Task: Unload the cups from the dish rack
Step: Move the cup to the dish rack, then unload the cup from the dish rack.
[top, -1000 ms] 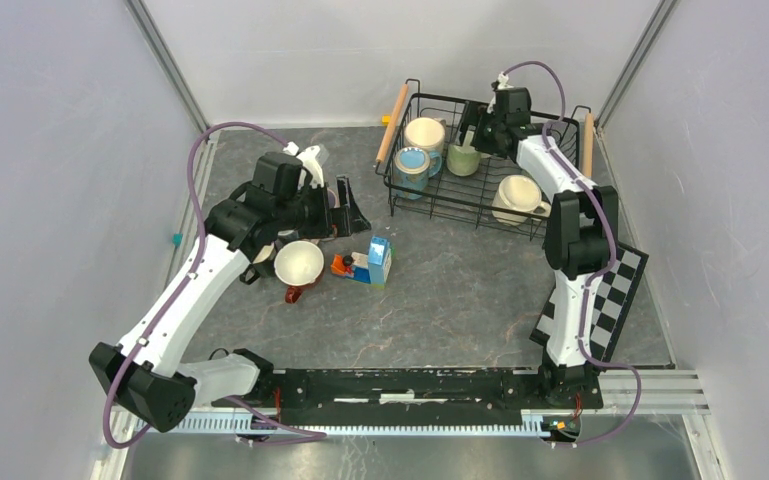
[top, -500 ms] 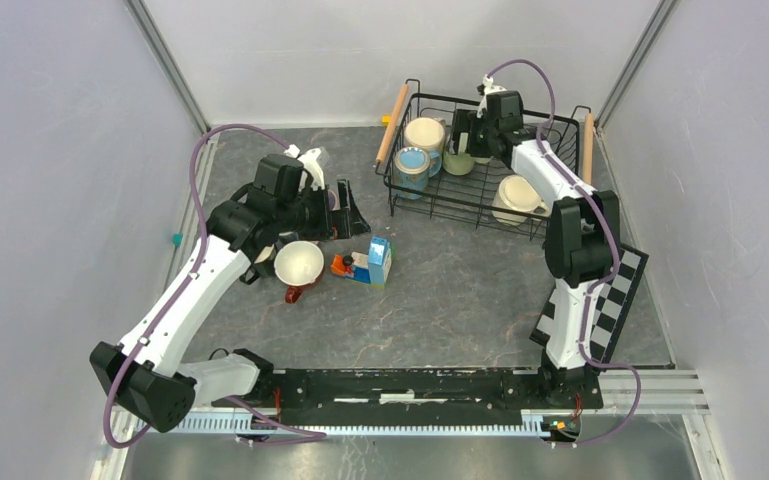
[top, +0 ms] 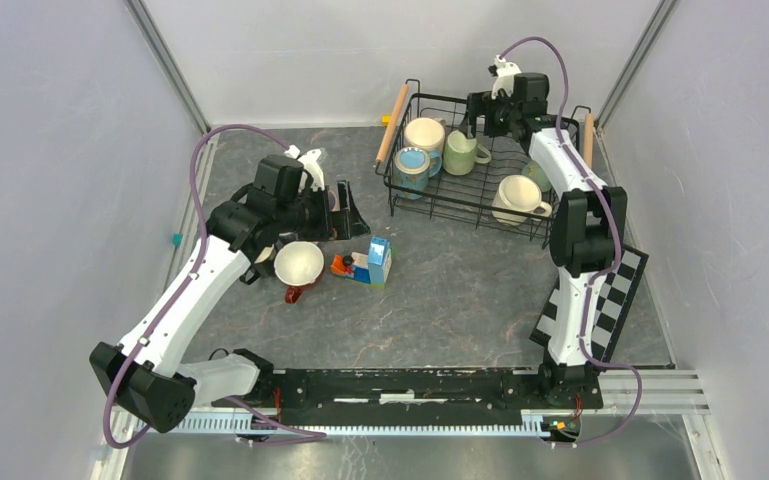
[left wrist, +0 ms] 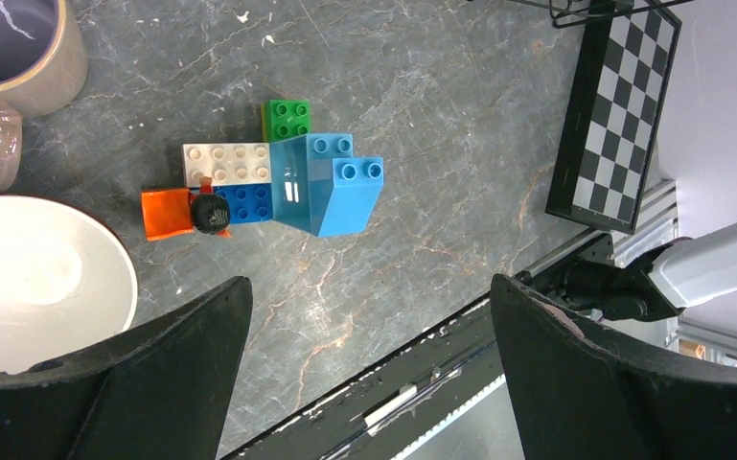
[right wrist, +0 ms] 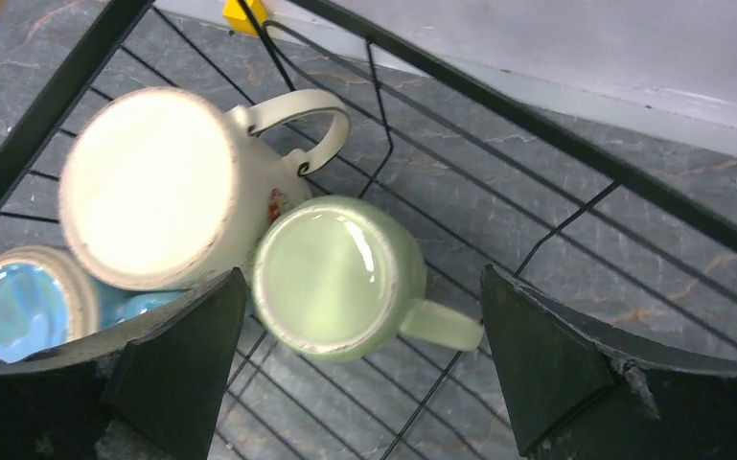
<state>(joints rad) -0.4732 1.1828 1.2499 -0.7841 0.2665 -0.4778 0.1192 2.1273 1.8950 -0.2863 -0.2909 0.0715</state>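
The black wire dish rack (top: 460, 195) stands at the back right. It holds a cream cup (top: 425, 133), a blue cup (top: 412, 165), a pale green cup (top: 463, 152) and a second cream cup (top: 515, 197). My right gripper (top: 477, 118) is open and empty at the rack's far edge, above the pale green cup (right wrist: 338, 278), touching nothing. In the right wrist view the cream cup (right wrist: 153, 187) and blue cup (right wrist: 14, 302) lie to its left. My left gripper (top: 357, 215) is open and empty above the table. Below it are a white-lined cup (left wrist: 29, 278) and a pink-beige cup (left wrist: 19, 48).
A blue-and-orange toy block cluster (top: 365, 265) sits mid-table, also in the left wrist view (left wrist: 278, 182). A checkerboard (top: 600, 300) lies by the right arm's base. The white-lined cup (top: 299, 265) sits by my left arm. Walls close in on the left, back and right.
My right gripper has drawn back and up from the pale green cup to the rack's far edge. The cup stays in the rack. The left arm has not moved.
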